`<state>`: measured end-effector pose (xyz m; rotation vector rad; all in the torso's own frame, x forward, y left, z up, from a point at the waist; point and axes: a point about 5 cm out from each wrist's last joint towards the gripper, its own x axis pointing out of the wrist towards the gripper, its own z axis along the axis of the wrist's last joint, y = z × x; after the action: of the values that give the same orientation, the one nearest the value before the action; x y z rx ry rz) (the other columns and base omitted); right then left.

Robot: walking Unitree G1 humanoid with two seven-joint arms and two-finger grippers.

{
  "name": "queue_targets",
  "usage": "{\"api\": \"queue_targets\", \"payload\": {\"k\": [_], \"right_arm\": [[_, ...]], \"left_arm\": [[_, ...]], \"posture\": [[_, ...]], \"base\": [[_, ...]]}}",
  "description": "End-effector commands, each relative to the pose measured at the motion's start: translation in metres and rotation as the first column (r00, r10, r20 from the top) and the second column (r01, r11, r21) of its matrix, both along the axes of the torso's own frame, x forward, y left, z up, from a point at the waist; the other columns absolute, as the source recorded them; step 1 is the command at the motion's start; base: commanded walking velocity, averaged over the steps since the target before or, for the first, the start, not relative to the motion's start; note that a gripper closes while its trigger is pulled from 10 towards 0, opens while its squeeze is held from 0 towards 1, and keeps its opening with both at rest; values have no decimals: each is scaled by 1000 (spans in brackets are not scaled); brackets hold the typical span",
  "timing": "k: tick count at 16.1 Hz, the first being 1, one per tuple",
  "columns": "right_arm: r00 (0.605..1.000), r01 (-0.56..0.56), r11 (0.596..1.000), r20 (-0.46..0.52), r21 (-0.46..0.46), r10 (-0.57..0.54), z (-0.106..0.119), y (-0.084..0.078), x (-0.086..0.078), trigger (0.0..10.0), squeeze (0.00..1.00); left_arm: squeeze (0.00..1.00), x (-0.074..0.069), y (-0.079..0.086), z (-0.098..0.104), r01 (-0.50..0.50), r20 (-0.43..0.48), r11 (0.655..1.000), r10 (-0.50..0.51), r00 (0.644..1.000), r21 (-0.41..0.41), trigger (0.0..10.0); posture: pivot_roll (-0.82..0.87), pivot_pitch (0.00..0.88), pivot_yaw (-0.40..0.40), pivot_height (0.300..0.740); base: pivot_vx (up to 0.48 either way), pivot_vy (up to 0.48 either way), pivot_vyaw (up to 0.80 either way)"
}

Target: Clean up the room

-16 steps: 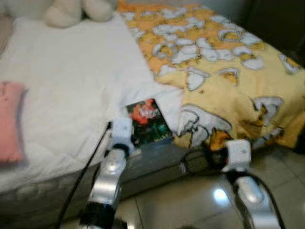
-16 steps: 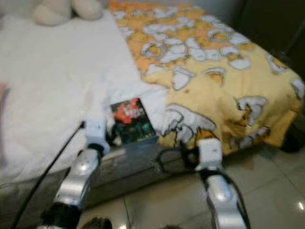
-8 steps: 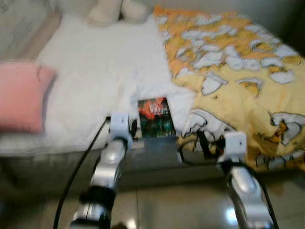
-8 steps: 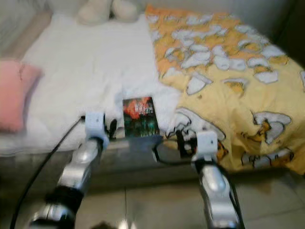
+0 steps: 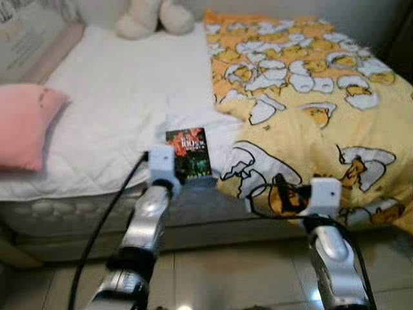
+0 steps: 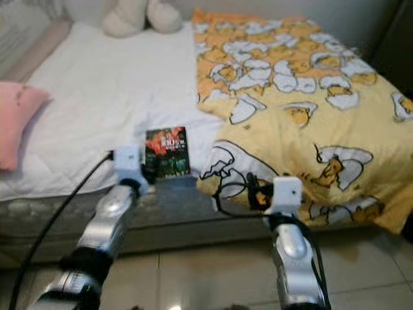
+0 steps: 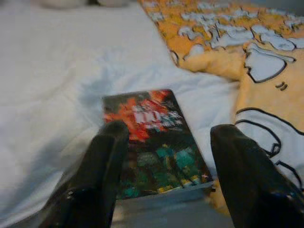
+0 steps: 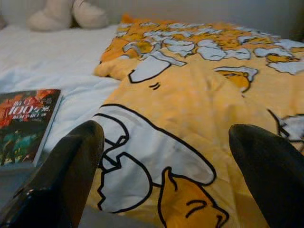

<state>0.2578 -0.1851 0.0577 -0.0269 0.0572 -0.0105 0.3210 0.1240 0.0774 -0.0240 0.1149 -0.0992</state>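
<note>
Over the last second the whole scene slid and sharpened, which read as the head swinging round to face the bed squarely rather than anything on it moving; the book (image 5: 188,154) lay on the white sheet (image 5: 122,97) at the mattress edge throughout, just beside the yellow duvet (image 5: 310,103). The left gripper (image 7: 166,142) had come up to it with its fingers (image 7: 107,161) spread wide, the near end of the book lying between the two tips, its far end reaching out beyond them; no contact could be made out. The right gripper (image 8: 164,161) was likewise wide apart, its fingers (image 8: 76,161) framing the duvet's hanging fold, the book well off beyond one tip. A pink pillow (image 5: 22,126) lay off to the left, about level with the book, and a plush toy (image 5: 155,16) sat far beyond the fingers, up the bed. As a judgement, the approach looked nearly settled, with the book as the first item to clear, and the grasp itself was not yet made.
</note>
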Motion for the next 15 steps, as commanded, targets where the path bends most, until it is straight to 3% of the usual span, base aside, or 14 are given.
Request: {"api": "queue_targets", "payload": {"k": [1,2,3,5,9,15], "right_arm": [[1000,17,1000,11,16,-18,0,-1,-2,10000,871],[998,67,997,3,29,-67,0,-9,-4,10000,0],[997,76,996,6,35,-77,1,-9,-5,10000,0],[998,68,997,14,29,-69,2,-6,-5,10000,0],[1000,17,1000,22,5,-17,1,2,-5,10000,0],[997,-50,998,55,-35,52,14,3,10,10000,0]], "left_arm": [[1000,-1,5,4,-4,38,1000,3,999,28,10000],[1000,-5,-5,7,54,59,996,-58,997,78,10000],[1000,-5,-9,9,79,66,992,-86,994,100,10000],[0,-2,-12,12,96,63,993,-100,993,64,10000],[0,-5,-7,9,33,36,999,-32,999,-17,10000],[0,3,-19,18,42,70,998,-38,997,-56,10000]], "posture": [[-31,0,61,740],[-46,0,67,740],[-46,0,67,740],[-52,0,73,740],[-40,0,60,740],[-50,0,41,740]], "base": [[0,0,0],[0,0,0],[0,0,0],[0,0,0],[323,0,0],[453,0,0]]}}
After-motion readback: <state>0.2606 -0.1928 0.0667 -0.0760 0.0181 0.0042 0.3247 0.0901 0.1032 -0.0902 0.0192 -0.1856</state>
